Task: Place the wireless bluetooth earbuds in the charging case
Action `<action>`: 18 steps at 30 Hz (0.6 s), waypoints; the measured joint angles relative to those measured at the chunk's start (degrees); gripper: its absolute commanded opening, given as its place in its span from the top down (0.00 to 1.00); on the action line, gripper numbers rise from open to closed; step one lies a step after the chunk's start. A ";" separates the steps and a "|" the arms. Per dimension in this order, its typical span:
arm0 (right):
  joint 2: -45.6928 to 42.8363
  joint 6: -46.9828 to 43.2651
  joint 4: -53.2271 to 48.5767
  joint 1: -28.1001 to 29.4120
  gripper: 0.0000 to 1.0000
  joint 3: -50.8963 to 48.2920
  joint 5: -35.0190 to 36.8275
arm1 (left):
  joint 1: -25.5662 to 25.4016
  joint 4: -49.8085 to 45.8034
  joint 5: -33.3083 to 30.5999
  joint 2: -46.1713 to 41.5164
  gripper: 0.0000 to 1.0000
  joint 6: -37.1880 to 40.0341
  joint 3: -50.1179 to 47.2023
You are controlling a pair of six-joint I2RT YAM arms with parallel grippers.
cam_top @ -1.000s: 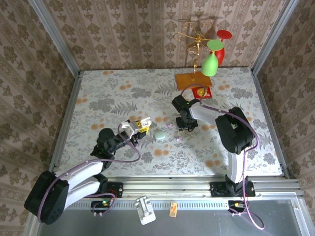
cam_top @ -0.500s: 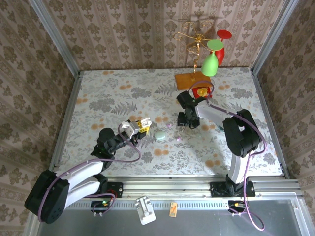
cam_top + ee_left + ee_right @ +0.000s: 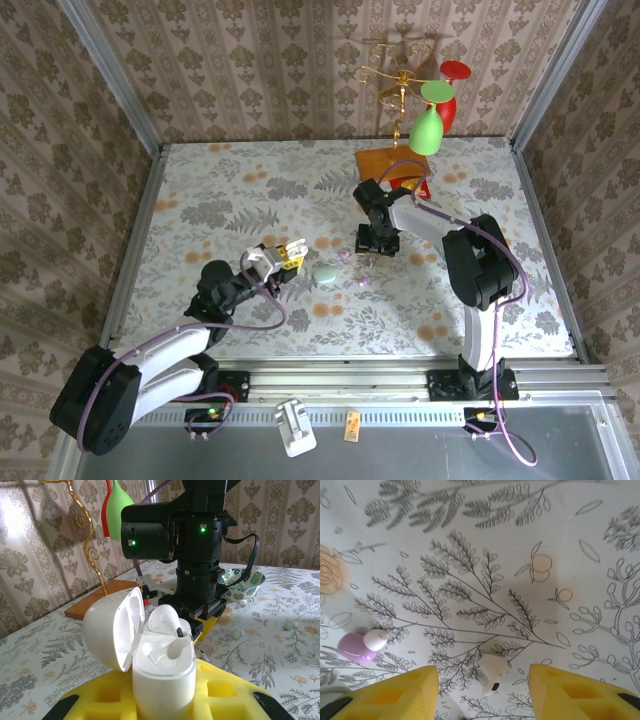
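The floral-patterned table carries the whole job, with a glass stand parked at its far edge, well apart from the work.

The left arm reaches in from the near side. The left gripper is clamped on the white charging case, its yellow pads pressing the lower half so that the case stands upright with the lid swung back to the left. Held this way, the open wells face up and toward the other arm, which is probably meant to let a bud be dropped straight in. One earbud already appears to sit in the rear well, though how fully it is seated is hard to judge from this angle.

The right gripper hangs low over the cloth, its jaws spread wide with nothing held between them. A white earbud lies loose on the cloth just between the two yellow fingertips, touching neither, so the pose looks like a lining-up for a pinch. A lilac earbud rests off to one side, outside the jaws.

A mint case lies shut on the cloth between the two grippers.
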 measured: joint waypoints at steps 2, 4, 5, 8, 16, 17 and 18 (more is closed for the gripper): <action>0.90 -0.31 -1.22 0.00 0.47 0.96 -0.44 | 0.00 0.00 0.00 0.00 0.98 0.00 0.00; 1.73 -0.63 -2.14 0.00 0.52 2.01 -0.94 | 0.00 0.00 0.00 0.02 0.98 0.00 0.00; 2.16 -0.87 -2.73 0.00 0.56 2.60 -1.14 | 0.00 0.02 0.00 0.02 0.98 0.00 0.00; 3.61 -1.42 -4.48 0.00 0.62 4.46 -1.33 | 0.02 0.02 0.00 0.02 0.98 0.00 0.00; 6.25 -2.73 -8.79 0.00 0.61 8.26 -1.27 | 0.07 0.00 0.00 0.02 0.98 0.00 0.00; 6.51 -3.04 -9.16 0.00 0.61 8.55 -1.29 | 0.07 0.02 0.00 0.02 0.98 0.00 0.00; 6.82 -3.28 -9.49 0.00 0.61 8.83 -1.31 | 0.07 0.02 0.00 0.02 0.98 0.00 0.00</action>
